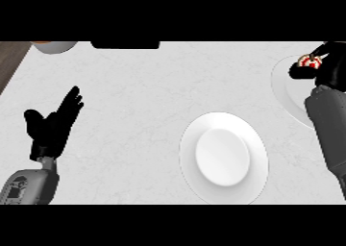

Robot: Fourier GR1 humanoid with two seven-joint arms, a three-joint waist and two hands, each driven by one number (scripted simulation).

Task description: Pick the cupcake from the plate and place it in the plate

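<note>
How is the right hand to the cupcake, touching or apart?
Touching. In the head view the right hand curls its fingers round the cupcake, over the plate at the right edge.

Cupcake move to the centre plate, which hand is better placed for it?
Right. The right hand is curled round the cupcake over the far plate; the left hand rests open far to the left.

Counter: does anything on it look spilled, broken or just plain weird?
Nothing stands out. No spill or breakage shows on the counter. The middle plate lies flat and bare. The right hand curls round the cupcake over the right-edge plate. The left hand rests open at the left.
</note>
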